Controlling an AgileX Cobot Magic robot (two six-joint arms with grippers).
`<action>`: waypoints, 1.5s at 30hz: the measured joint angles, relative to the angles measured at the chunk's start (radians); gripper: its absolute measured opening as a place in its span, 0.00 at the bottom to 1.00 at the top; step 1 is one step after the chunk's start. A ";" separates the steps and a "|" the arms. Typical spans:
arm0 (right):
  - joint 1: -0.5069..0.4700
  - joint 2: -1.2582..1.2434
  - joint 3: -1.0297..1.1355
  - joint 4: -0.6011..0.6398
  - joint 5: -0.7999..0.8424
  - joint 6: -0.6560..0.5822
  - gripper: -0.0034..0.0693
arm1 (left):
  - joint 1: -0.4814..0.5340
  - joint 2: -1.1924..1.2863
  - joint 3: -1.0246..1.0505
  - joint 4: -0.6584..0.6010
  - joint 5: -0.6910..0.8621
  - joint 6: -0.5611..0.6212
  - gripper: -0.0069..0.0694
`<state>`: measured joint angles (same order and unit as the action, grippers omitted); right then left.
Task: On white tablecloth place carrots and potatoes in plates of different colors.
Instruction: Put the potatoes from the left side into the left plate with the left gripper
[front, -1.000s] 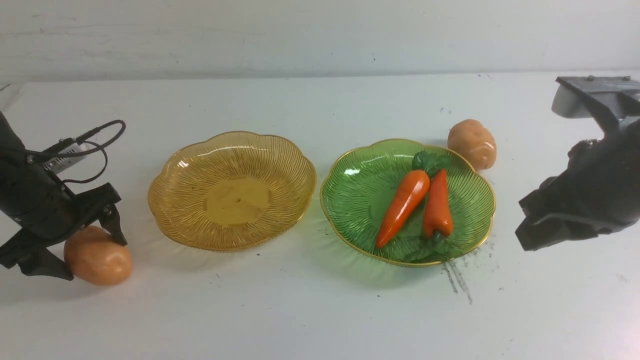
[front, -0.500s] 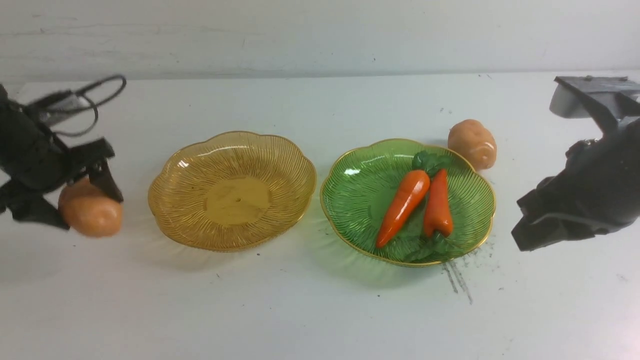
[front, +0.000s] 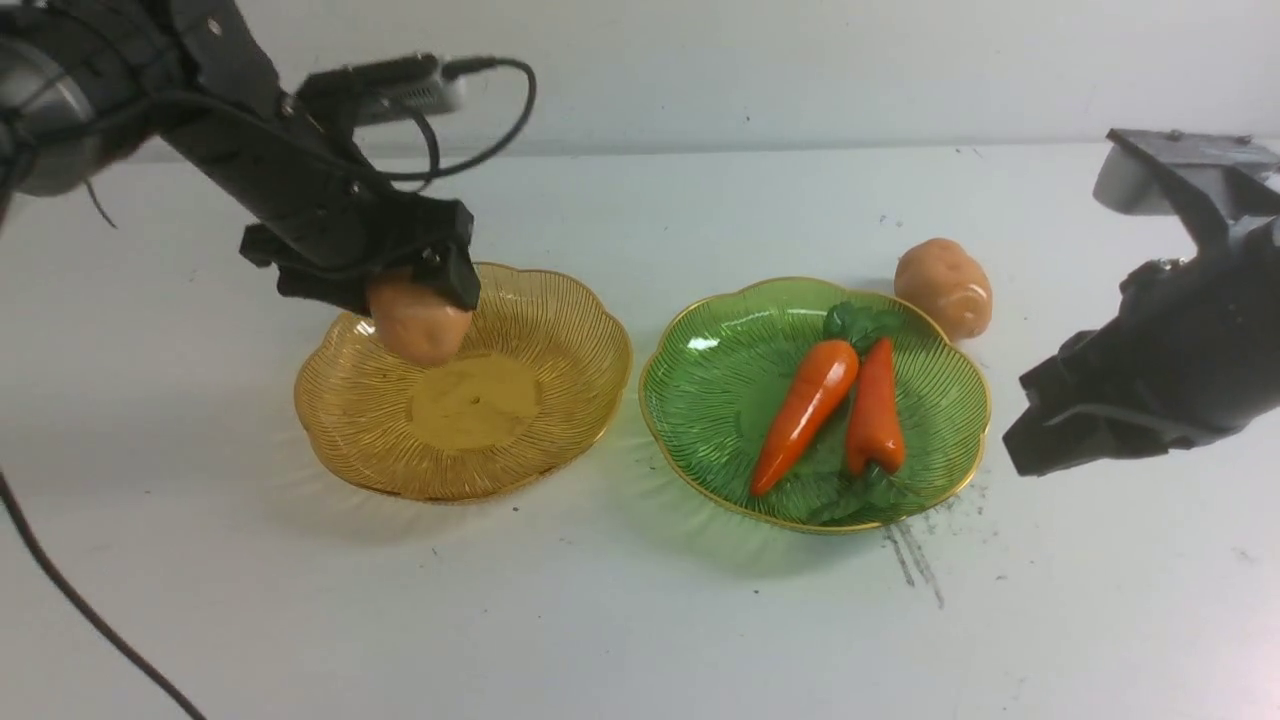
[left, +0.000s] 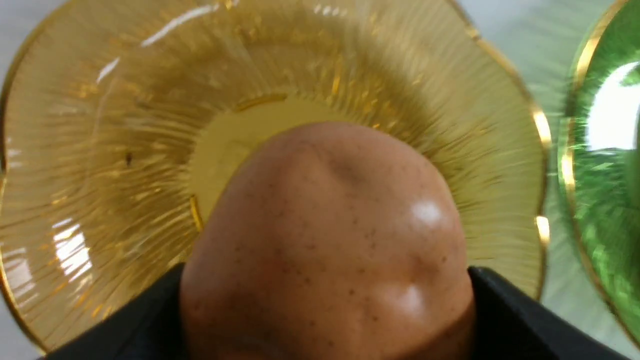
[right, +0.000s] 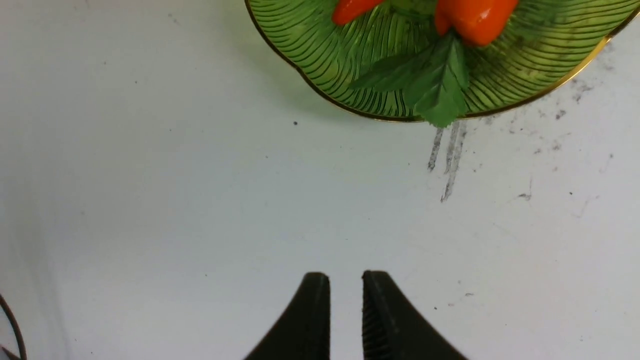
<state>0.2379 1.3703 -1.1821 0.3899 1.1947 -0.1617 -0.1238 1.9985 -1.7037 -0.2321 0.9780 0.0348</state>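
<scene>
**I am holding a potato over the yellow plate**

My left gripper (front: 392, 295) is pinching one potato (front: 420, 328) between its two black fingers (left: 525, 320). The fingers are standing wide apart, one on each side of the potato's fat middle. Its round end is sticking out past the fingertips and pointing down at the yellow plate (front: 560, 405). The potato is hanging over the back left part of that plate, and I cannot tell if it is touching it.

My right gripper (front: 1025, 450) is hanging over the white tablecloth (front: 640, 620), to the right of the green plate (front: 700, 400). Its fingers (right: 310, 315) are sitting almost pressed together with only a thin gap, and they are holding nothing.

I am counting two potatoes, two carrots and two plates. The other potato (front: 945, 285) is lying on the cloth just behind the green plate. The carrot on the left (front: 806, 412) and the carrot on the right (front: 876, 415) are lying side by side in the green plate, pointing opposite ways.

The potatoes are looking lumpy, tan and a bit shiny, with tiny dark dots. The carrots are looking smooth, orange and pointy, with green leaves. The plates are see-through, with thin ribs and wavy gold rims. The cloth is flat, with dark specks and grey streaks (front: 915, 560)
</scene>
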 joint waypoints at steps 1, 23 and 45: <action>0.000 0.000 -0.002 -0.001 0.000 0.000 0.18 | 0.000 0.003 0.000 0.012 0.000 -0.008 0.89; -0.274 0.276 -0.435 -0.004 0.053 0.033 1.00 | -0.007 0.046 -0.053 0.086 0.115 -0.092 0.91; -0.274 0.279 -0.437 0.036 0.055 0.015 0.94 | -0.015 0.048 -0.075 0.077 0.215 -0.003 0.99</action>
<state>-0.0358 1.6489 -1.6194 0.4255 1.2495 -0.1471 -0.1386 2.0469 -1.7792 -0.1554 1.1926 0.0314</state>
